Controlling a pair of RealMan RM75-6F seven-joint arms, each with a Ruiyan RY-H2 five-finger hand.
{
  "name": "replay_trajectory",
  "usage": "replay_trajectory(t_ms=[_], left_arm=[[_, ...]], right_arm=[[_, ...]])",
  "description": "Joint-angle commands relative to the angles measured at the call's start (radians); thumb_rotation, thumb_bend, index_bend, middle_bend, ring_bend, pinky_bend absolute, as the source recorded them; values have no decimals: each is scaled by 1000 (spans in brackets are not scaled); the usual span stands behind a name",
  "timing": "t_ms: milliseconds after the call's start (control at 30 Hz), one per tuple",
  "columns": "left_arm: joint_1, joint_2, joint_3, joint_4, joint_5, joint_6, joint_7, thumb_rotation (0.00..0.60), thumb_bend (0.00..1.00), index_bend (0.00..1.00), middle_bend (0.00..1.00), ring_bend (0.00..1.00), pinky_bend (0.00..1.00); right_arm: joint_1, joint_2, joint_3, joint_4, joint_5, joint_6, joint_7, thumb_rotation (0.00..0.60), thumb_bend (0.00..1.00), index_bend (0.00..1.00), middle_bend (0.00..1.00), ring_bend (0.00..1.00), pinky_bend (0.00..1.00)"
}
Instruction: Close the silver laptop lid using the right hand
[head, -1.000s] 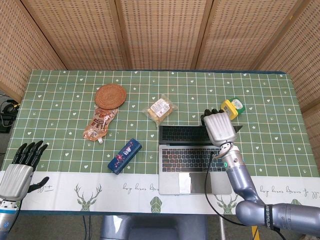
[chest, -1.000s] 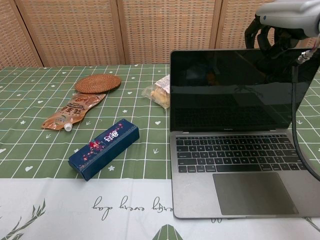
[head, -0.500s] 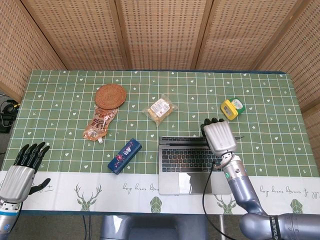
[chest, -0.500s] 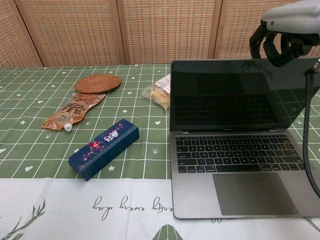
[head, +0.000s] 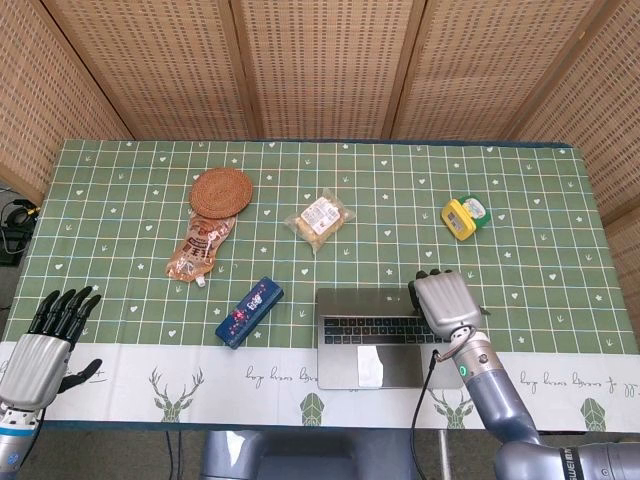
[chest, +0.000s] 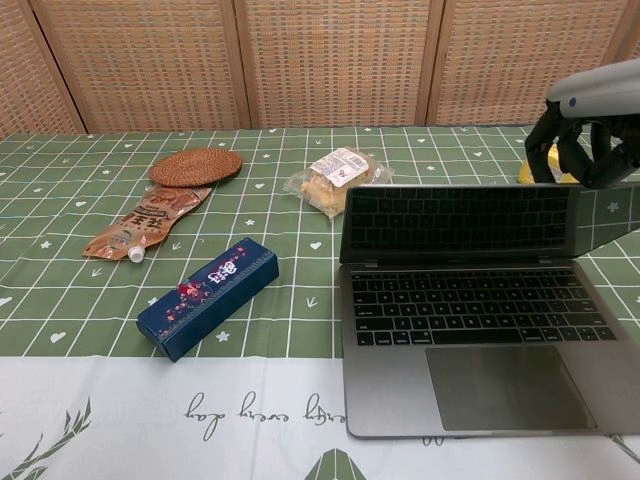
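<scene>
1. Head view: the silver laptop (head: 385, 338) sits near the table's front edge, at about 5 o'clock from the middle of the green checked tablecloth (head: 120, 200). Its lid is tipped well forward over the keys. The right hand (head: 446, 303) lies on the lid's right top corner, fingers together and curled over the edge. The push is off-centre, so one risk I see is the lid twisting or the base skidding toward the front edge.

2. Head view: the left hand (head: 45, 338) hovers at 8 o'clock, fingers parted and holding nothing, well apart from everything. The blue box (head: 249, 312), at 9 o'clock from the laptop, lies outside the lid's path.

3. Chest view: the lid is only partly down, the screen leaning over the keyboard. The right hand (chest: 592, 140) hooks dark fingers over the upper right corner. If they reach round to the screen side, they could get trapped between lid and keys. Pressing fast could slam the lid; slipping off would leave it half open.
</scene>
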Motion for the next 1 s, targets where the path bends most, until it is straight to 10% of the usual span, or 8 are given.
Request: replay_trajectory(t_ms=[33,1000], left_arm=[[-1,-1,2,0,1,-3,2,600,193,0,0,0,0],[-2,-5,3,5,3,-9,7,600,192,0,0,0,0]], right_arm=[[13,0,-21,-10,27,-10,-8,600,1000,574,428,359,447],[111,-81,-159,59,153,-105,33,600,1000,581,427,359,447]])
